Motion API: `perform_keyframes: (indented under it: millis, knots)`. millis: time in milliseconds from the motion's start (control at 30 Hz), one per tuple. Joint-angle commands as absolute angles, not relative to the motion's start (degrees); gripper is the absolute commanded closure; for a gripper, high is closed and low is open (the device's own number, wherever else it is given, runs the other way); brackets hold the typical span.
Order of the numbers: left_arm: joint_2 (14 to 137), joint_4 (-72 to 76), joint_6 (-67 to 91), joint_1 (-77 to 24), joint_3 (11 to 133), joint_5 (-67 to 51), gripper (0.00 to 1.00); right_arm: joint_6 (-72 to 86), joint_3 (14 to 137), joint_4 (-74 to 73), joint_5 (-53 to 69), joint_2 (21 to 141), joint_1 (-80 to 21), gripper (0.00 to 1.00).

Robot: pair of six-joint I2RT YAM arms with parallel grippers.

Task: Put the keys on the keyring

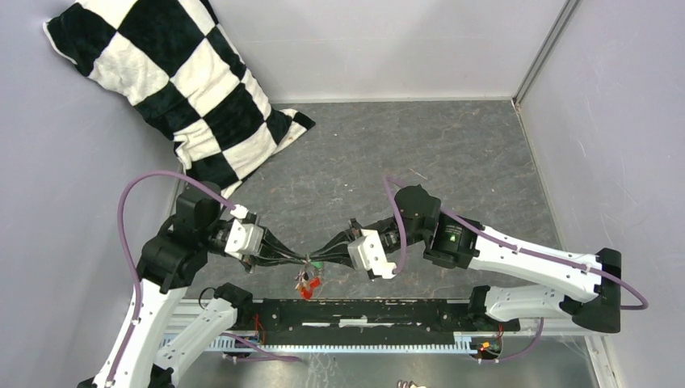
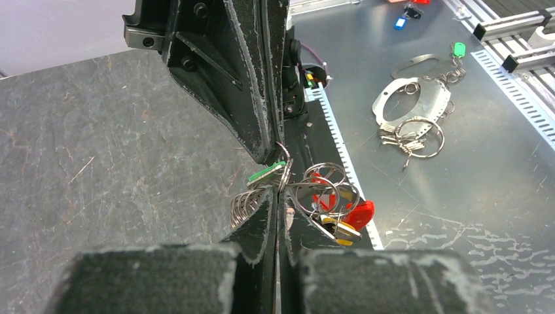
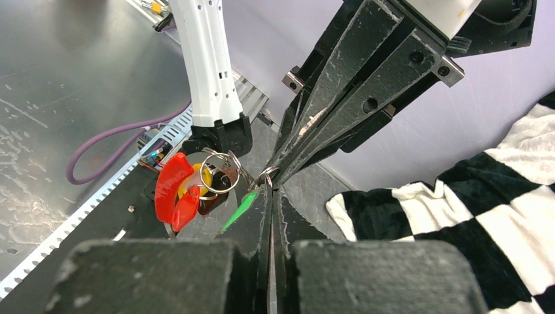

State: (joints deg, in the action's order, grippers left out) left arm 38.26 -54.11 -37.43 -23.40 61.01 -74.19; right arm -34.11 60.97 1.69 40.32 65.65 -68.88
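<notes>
Nearest the bases, the yellow key [image 2: 343,230] and a red piece [image 2: 358,214] (key or strap, I cannot tell) hang on the keyring [image 2: 245,205]. Just beyond, the left gripper [image 2: 275,196] and right gripper [image 3: 270,190] meet tip to tip, both clenched on its wire. The green key [image 2: 267,173] at that pinch already hangs on the wire.

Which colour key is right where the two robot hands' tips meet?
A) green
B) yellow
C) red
A: the green key sits at the meeting tips of the left hand and right hand, both shut on the keyring, while the yellow key and red strap dangle lower.
</notes>
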Motion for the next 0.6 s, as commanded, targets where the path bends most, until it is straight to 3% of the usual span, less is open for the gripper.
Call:
perform_keyframes:
  millis: [0,567]
  knots:
    - [39.07,-56.78,-42.14,-23.61,62.78,-72.86,0.98,-32.79,64.79,7.91,39.14,65.79,-68.95,1.0]
    - [38.26,-56.75,-42.28,-23.55,62.24,-72.34,0.98,-30.6,63.9,9.93,38.06,66.62,-69.86,1.0]
